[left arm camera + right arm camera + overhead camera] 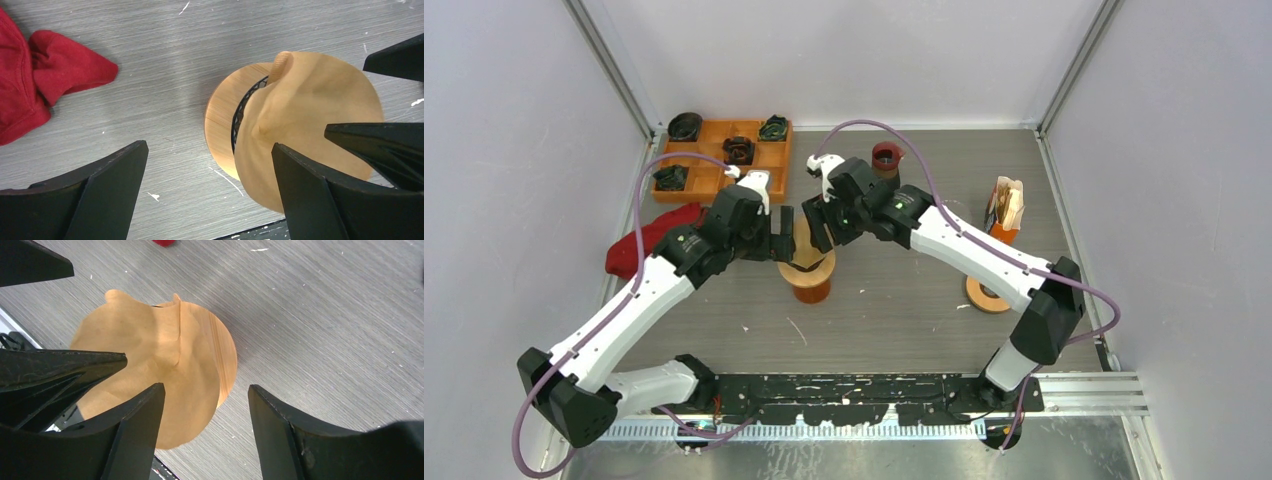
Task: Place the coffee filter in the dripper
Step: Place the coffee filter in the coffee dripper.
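Note:
The brown paper coffee filter (806, 243) lies crumpled and tilted on top of the round wooden dripper (810, 283) at the table's middle. In the left wrist view the filter (305, 110) covers most of the dripper (222, 125), whose black mesh shows at the left edge. My left gripper (786, 238) is open just left of the filter, its right finger (310, 195) over the filter's edge. My right gripper (821, 225) is open just right of it. In the right wrist view the filter (150, 350) lies under its left finger (135, 435), and the dripper rim (226, 355) shows.
A red cloth (649, 240) lies left of the dripper and also shows in the left wrist view (35, 80). An orange tray (724, 126) with black items stands at the back left. A brown cup (886, 155), a filter holder (1006, 205) and a wooden ring (986, 293) are to the right.

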You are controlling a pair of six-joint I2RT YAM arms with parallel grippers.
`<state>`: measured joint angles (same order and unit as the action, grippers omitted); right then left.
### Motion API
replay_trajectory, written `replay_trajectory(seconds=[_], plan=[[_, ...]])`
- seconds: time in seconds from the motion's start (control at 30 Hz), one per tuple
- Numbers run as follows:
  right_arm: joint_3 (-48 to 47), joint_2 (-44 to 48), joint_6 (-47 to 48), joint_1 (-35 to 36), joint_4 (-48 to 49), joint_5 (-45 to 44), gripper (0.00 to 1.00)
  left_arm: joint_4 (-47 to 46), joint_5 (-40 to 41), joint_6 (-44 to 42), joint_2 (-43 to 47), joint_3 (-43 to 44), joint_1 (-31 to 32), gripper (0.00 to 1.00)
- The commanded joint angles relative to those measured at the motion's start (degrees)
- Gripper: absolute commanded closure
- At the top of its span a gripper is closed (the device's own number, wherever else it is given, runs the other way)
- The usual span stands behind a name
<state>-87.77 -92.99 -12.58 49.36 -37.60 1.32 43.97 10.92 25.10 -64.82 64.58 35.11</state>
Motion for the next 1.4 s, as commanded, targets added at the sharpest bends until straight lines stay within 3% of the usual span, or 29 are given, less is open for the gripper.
replay_trajectory(seconds=[0.0, 1.03, 1.37], plan=[[-1.48, 5.46, -0.25, -0.24, 4.07, -1.32, 0.32, -1.6, -1.77, 0.21, 3.63, 1.87, -0.31, 0.02], [4.54, 8.35, -0.5, -0.23, 7.87, -1.76, 0.31, 0.38, -3.22, 0.78, 3.05, -2.9, -0.32, 0.0], [5.04, 7.27, 0.21, -0.23, 6.89, 1.97, 0.31, -0.11, -3.29, 0.91, 2.68, -2.53, -0.31, 0.0]])
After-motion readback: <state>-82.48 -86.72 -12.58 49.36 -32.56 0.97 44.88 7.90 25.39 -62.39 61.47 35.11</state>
